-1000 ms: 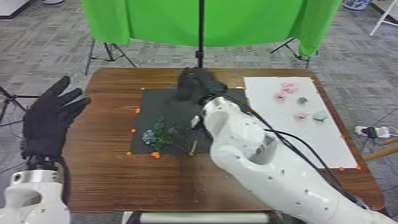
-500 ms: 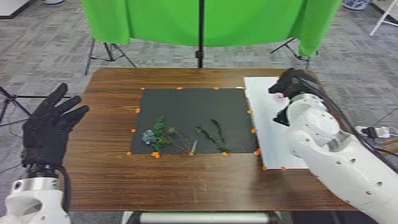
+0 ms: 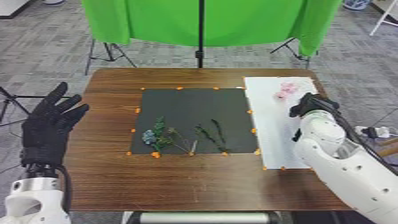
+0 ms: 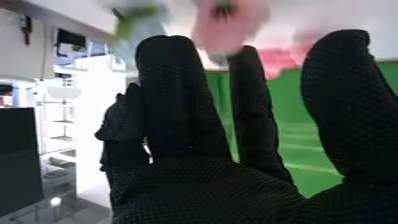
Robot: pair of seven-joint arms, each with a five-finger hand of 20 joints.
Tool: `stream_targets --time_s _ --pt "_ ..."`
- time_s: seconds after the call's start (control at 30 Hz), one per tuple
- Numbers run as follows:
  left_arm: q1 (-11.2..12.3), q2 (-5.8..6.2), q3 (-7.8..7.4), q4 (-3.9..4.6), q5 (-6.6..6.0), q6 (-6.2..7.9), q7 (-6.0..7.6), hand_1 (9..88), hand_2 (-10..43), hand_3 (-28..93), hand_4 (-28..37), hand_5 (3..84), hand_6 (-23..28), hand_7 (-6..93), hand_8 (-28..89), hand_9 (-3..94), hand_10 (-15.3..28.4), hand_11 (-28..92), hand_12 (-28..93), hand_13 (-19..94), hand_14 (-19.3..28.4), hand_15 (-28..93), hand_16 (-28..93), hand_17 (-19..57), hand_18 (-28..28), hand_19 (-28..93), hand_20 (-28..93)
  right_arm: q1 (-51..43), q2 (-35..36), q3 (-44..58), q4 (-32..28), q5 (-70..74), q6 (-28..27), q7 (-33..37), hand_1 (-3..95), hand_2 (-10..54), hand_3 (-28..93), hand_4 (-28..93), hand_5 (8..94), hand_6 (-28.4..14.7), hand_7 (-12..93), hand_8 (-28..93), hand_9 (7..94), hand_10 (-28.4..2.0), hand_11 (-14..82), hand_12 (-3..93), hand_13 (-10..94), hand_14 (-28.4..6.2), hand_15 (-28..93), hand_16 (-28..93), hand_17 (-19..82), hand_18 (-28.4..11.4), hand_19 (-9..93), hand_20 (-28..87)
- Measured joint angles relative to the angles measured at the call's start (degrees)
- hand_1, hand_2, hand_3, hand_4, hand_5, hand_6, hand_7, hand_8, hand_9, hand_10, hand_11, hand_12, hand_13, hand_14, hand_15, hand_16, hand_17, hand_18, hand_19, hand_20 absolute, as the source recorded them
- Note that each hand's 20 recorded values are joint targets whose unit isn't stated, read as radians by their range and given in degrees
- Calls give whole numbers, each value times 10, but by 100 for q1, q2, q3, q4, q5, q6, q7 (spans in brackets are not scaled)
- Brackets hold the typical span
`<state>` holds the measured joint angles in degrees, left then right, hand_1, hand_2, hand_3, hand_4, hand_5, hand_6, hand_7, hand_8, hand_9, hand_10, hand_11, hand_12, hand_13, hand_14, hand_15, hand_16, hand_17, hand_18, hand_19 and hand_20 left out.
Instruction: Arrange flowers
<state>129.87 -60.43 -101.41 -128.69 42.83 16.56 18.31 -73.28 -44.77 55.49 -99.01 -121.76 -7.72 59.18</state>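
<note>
Your right hand (image 3: 313, 104), fingers straight and partly spread, is over the white sheet (image 3: 277, 130) at 1 o'clock, pink flowers (image 3: 289, 88) at 12, two dark stems (image 3: 218, 131) at the black mat's (image 3: 191, 107) 5 o'clock.

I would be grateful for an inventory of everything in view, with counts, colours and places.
Pink flowers: at least two, white sheet
Blue-grey flower: one, dark sheet's near left
Leafy sprig: one, green, beside it
Thin stems: several, dark green and brownish, dark sheet
Dark sheet: one, near black, mid-table
White sheet: one, table's right
Markers: many, orange, sheet edges
Table: one, brown
Cloth: one, green, behind table
Left hand: one, black, table's left
Right hand: one, black, over white sheet's right edge
</note>
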Motion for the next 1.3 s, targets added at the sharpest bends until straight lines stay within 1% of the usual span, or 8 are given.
stream_targets --time_s 0.07,0.2,0.3,0.43,0.7,0.97,1.13,1.3 --pt "-8 -3 11 1 0 -2 -12 212 68 775 -283 335 60 136 -105 318 177 243 113 228 248 519 -72 -98 260 538 147 -15 -5 -40 63 2 6 13 433 -95 795 -282 616 43 208 -139 674 -154 255 146 581 -114 704 121 215 -248 890 524" --pt "-42 -19 37 8 0 -6 -29 212 68 775 -283 335 60 136 -105 317 178 245 114 228 249 520 -72 -98 260 538 147 82 8 -336 238 -175 358 55 576 -95 692 -283 783 29 270 -19 869 -70 117 310 740 -20 593 253 305 -217 927 461" --pt "-71 -26 48 11 0 -9 -40 212 68 775 -283 335 60 137 -106 316 178 245 113 227 248 519 -73 -98 260 538 147 209 43 -711 449 -459 1042 108 616 -95 669 -283 843 29 259 11 929 -47 122 325 809 -4 567 279 365 -200 932 464" --pt "-87 -26 53 11 0 -10 -41 212 68 774 -283 335 61 138 -106 316 177 244 113 227 248 521 -72 -98 260 538 147 148 92 -882 546 -668 1770 172 622 -95 671 -283 865 28 240 20 936 -47 143 310 831 -2 561 283 388 -200 932 470" --pt "-79 -20 46 1 13 -13 -35 211 68 775 -283 335 61 138 -106 315 177 245 113 227 248 521 -73 -98 259 539 147 181 202 -1184 141 -1013 2269 56 617 -95 688 -283 873 23 228 29 937 -48 149 310 837 -4 560 292 392 -201 932 475" --pt "-166 77 91 -14 58 -11 -48 211 69 774 -283 336 61 138 -106 315 176 245 113 227 248 520 -73 -98 260 543 150 1183 -971 -1896 334 -1132 1945 -1853 610 -95 695 -283 869 26 228 35 937 -48 144 315 829 -5 565 296 383 -192 932 472" --pt "-563 201 254 69 151 -25 -194 211 69 775 -283 336 61 138 -106 315 176 245 113 228 247 520 -73 -98 260 544 152 1598 -2419 -2025 1092 -1345 1338 -2586 599 -95 701 -283 857 32 235 36 937 -49 142 321 819 -7 575 294 378 -189 932 470" --pt "-1343 397 704 338 258 -162 -389 211 69 776 -283 337 62 138 -106 315 176 245 113 227 246 520 -73 -98 260 544 153 2078 -3437 -2729 1771 -1153 1373 -2474 594 -95 699 -283 845 32 243 27 937 -55 130 332 801 -10 594 288 367 -182 932 468"
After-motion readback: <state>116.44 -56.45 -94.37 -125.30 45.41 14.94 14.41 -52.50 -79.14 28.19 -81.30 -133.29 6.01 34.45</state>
